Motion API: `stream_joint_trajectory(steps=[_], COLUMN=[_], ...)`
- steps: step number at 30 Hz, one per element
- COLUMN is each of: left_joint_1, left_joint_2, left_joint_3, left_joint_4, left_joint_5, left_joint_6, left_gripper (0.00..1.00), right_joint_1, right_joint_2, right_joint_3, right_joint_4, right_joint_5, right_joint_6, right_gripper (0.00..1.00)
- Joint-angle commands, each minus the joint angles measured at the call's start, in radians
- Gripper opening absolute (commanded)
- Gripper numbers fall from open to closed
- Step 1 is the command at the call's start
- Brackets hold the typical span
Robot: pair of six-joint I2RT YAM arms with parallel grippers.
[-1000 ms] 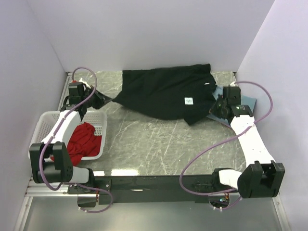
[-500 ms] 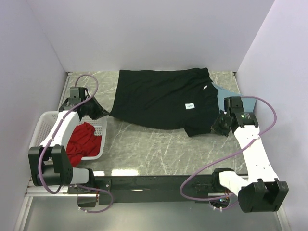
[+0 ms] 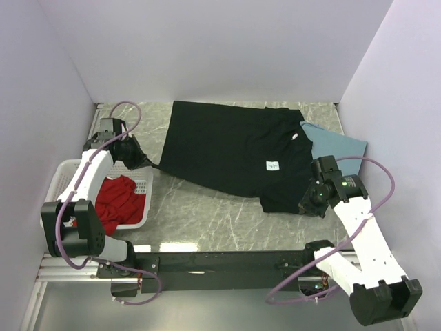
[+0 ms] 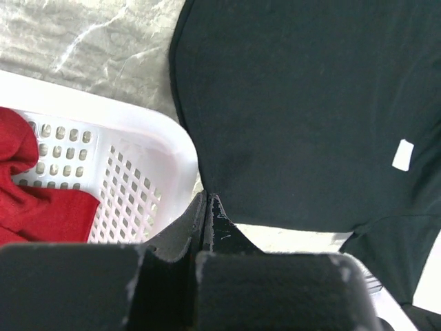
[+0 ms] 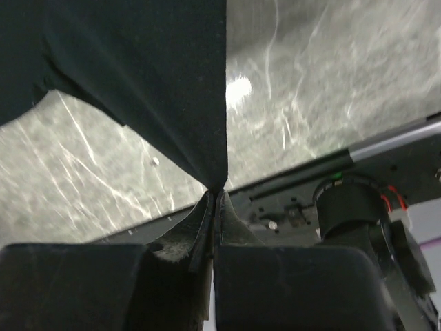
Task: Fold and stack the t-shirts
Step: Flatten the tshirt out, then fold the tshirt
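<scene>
The large black t-shirt (image 3: 234,152) lies spread across the back of the marble table, its small white square mark (image 3: 273,165) facing up. My left gripper (image 3: 147,164) is shut on the shirt's left corner (image 4: 207,196), beside the basket. My right gripper (image 3: 304,207) is shut on the shirt's near right corner (image 5: 219,185), which hangs stretched from the jaws. The dusty-blue t-shirt (image 3: 336,146) lies at the right, partly under the black one. The red t-shirt (image 3: 117,200) sits crumpled in the basket and also shows in the left wrist view (image 4: 34,193).
A white latticed plastic basket (image 3: 69,176) stands at the left edge of the table. Purple walls close in the left, back and right sides. A black rail (image 3: 227,262) with both arm bases runs along the near edge.
Both grippers have pulled the black shirt out flatter and wider. The right gripper moved toward the near edge with its corner. More of the dusty-blue shirt now shows.
</scene>
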Motion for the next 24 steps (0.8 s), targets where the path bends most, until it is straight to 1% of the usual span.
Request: stream_joint_trajectory(steps=[1,5,6,11,17,18,21,22,23,24], left_joint_1=[0.006,0.008,0.008,0.008,0.008,0.008,0.014,0.015,0.017,0.017], left_joint_2=[0.003,0.036,0.056,0.150,0.257,0.282,0.325,0.346,0.355,0.368], left_joint_3=[0.052,0.063,0.065,0.120,0.233,0.249,0.302,0.322,0.332,0.342], left_joint_4=[-0.012,0.039,0.050,0.093,0.104,0.094,0.094,0.103,0.108,0.113], left_joint_5=[0.023,0.093,0.118,0.185,0.182,0.178,0.167,0.172,0.175,0.176], left_joint_6=[0.023,-0.008,-0.016,-0.030,-0.022,-0.019,-0.020,-0.027,-0.028,-0.031], left_gripper=[0.00,0.00,0.00,0.00,0.00,0.00,0.00,0.00,0.00,0.00], right_joint_1=[0.035,0.032,0.023,-0.077,-0.132,-0.140,-0.143,-0.169,-0.172,-0.177], right_joint_2=[-0.006,0.058,0.095,0.207,0.366,0.415,0.513,0.559,0.560,0.598], right_joint_3=[-0.007,0.019,0.025,0.103,0.255,0.273,0.356,0.400,0.424,0.447], right_joint_4=[-0.054,-0.012,0.014,0.098,0.181,0.195,0.206,0.209,0.209,0.215], right_joint_5=[0.036,0.062,0.071,0.051,0.011,0.011,0.010,0.011,0.017,0.019], right_joint_6=[0.062,0.041,0.030,-0.048,-0.106,-0.120,-0.139,-0.149,-0.154,-0.159], right_gripper=[0.00,0.00,0.00,0.00,0.00,0.00,0.00,0.00,0.00,0.00])
